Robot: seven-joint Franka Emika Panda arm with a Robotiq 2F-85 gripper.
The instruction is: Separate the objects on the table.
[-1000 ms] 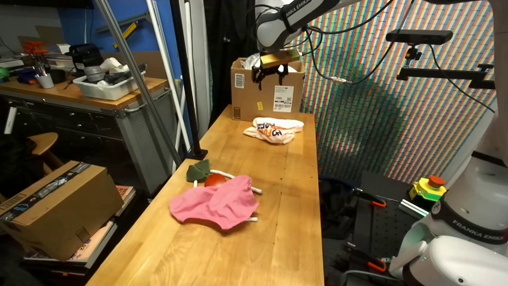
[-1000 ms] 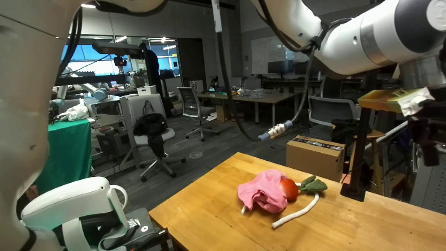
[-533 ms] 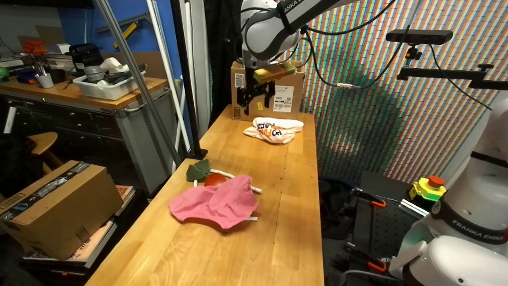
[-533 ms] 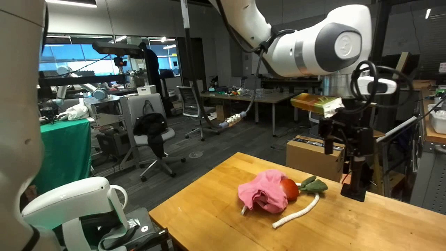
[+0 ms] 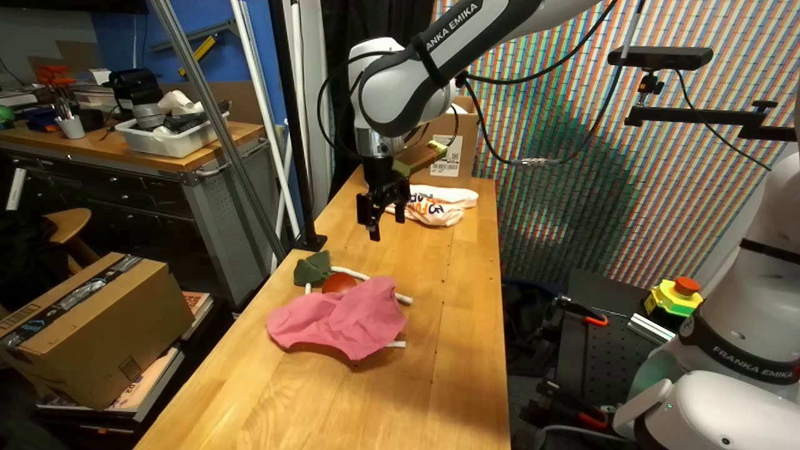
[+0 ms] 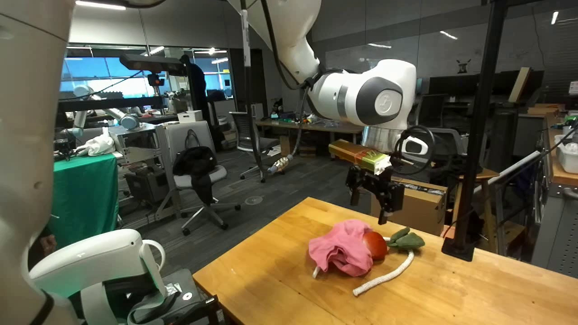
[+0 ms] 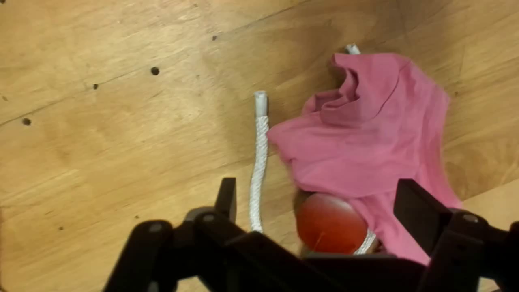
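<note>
Pink cloth (image 7: 365, 150), red item (image 6: 375, 245), green item (image 6: 407, 241), white cord (image 7: 258, 170), orange-and-dark-printed white cloth (image 5: 440, 204)

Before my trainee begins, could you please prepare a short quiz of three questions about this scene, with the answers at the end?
1. True or false: the gripper is open.
2. Which thing covers part of the white cord? (A) a cardboard box (B) the pink cloth (C) the black post
3. How many cloths lie on the table?

Key: 1. True. 2. B. 3. Two, the pink cloth and a printed cloth.
</note>
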